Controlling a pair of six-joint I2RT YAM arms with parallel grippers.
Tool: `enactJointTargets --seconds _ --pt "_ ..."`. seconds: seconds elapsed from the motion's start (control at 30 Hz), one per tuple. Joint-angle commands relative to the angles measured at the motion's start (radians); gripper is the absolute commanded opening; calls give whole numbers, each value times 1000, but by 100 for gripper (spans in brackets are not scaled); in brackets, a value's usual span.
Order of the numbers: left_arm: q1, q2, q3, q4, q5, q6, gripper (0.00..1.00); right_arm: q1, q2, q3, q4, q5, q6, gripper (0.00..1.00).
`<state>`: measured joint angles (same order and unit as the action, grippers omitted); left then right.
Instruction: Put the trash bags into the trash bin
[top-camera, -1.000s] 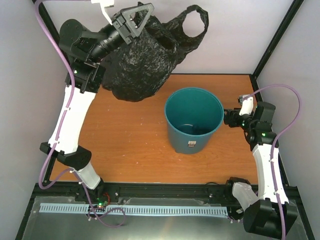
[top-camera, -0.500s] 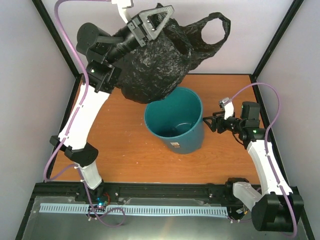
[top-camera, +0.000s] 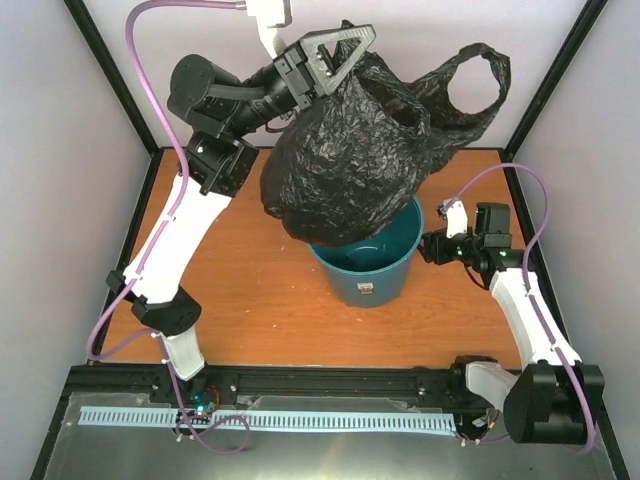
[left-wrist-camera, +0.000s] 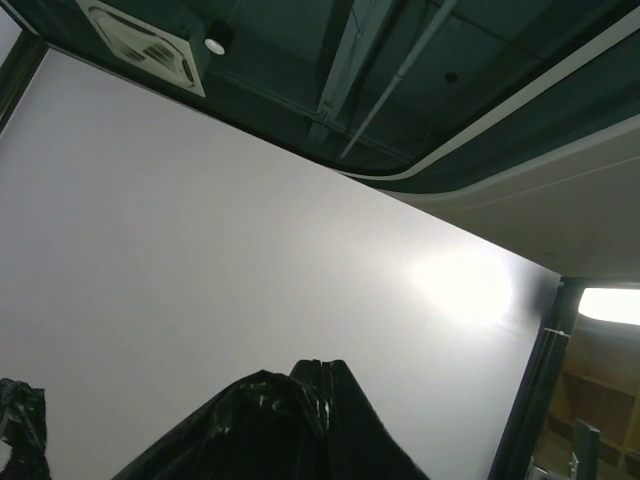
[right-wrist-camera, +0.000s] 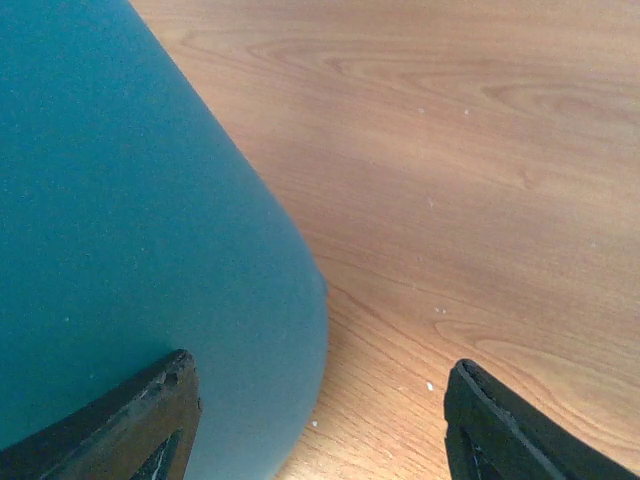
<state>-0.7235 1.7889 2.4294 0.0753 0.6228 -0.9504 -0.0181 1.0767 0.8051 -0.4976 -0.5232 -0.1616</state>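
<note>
Only overhead shows trash bags (top-camera: 350, 160) over trash bin (top-camera: 348, 282).

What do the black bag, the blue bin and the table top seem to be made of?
The trash bag: thin plastic film, glossy, judging by fine wrinkles and bright glints. The trash bin: probably moulded plastic, teal, smooth and matte, with an even wall. The table top: wood or wood-look laminate; grain lines show, but which one I cannot tell.
</note>
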Motion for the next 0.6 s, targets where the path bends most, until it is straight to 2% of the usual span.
enactJointTargets --seconds 0.0,0.27,0.4,0.57 --pt "-20 -13 21 33 -1 2 1 1 67 19 -24 17 -20 67" --pt "-52 -1 -5 44 26 -10 1 12 250 44 -82 -151 -65 63" --pt "-53 12 9 40 22 -1 1 55 254 46 -96 -241 -88 62" --pt "-53 35 19 57 25 -19 1 75 217 40 -90 -263 -91 63"
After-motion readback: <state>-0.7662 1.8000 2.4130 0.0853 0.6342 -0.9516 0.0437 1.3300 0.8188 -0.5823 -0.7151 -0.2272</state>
